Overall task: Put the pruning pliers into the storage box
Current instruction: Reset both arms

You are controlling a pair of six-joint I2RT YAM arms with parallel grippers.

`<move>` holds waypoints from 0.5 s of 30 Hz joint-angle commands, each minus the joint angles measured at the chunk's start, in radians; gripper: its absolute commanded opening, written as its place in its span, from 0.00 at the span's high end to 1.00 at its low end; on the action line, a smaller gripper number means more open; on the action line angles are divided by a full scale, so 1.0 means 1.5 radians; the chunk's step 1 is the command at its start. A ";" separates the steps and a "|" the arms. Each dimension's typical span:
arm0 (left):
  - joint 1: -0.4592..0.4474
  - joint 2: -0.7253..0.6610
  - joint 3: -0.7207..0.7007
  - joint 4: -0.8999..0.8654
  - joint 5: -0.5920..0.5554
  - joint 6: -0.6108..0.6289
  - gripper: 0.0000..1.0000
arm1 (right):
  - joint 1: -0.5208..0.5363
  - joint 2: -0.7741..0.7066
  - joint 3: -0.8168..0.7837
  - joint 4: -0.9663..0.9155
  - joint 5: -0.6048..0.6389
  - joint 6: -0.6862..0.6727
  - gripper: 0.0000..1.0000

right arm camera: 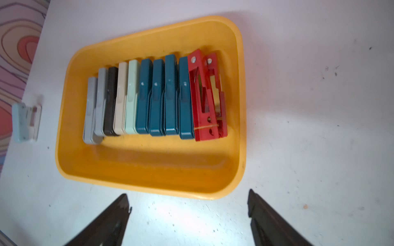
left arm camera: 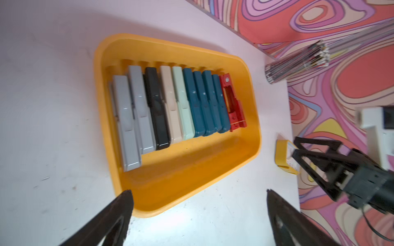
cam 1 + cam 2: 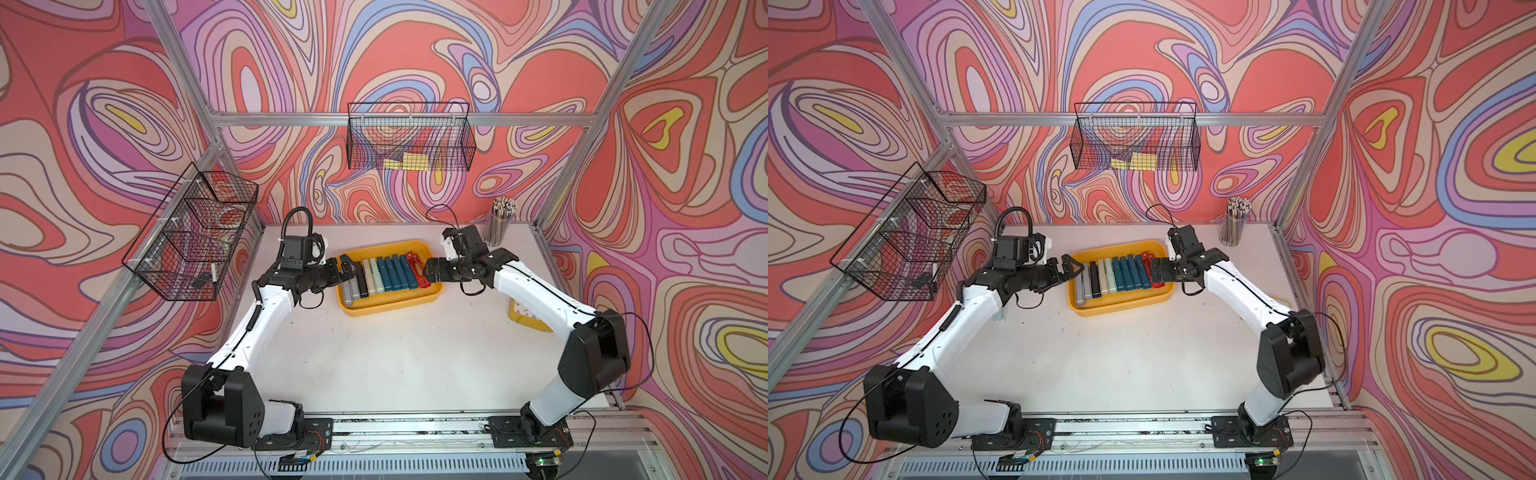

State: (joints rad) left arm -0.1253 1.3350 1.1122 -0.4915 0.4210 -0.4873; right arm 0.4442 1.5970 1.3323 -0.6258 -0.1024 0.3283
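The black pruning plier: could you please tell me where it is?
In the left wrist view the black pruning plier lies in the yellow storage box, third from the robot's left, between a grey plier and the beige plier.

**Right wrist view: pliers racked in box, jaws wide**

The storage box (image 1: 149, 183) sits on the white table (image 1: 309, 106). Eleven pruning pliers (image 1: 157, 95) lie side by side along the wall away from the gripper: two grey, black, beige, mint, four teal, two red. The right gripper (image 1: 188, 204) hovers with fingers spread wide, tips just outside the near rim. A small white clip (image 1: 26, 122) lies beside the box.
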 commanded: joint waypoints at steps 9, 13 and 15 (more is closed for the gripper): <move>0.000 -0.102 -0.110 -0.013 -0.238 0.111 0.01 | -0.008 -0.154 -0.199 0.065 0.157 0.015 0.13; 0.000 -0.165 -0.190 0.082 -0.290 0.165 0.01 | -0.019 -0.194 -0.241 0.090 0.227 0.012 0.33; 0.000 -0.193 -0.248 0.167 -0.305 0.180 0.01 | -0.029 -0.199 -0.251 0.102 0.243 0.009 0.03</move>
State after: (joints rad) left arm -0.1253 1.0870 0.8154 -0.4095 0.0525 -0.3004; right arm 0.4187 1.3224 0.9737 -0.5327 0.1593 0.3500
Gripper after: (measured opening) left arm 0.992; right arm 0.681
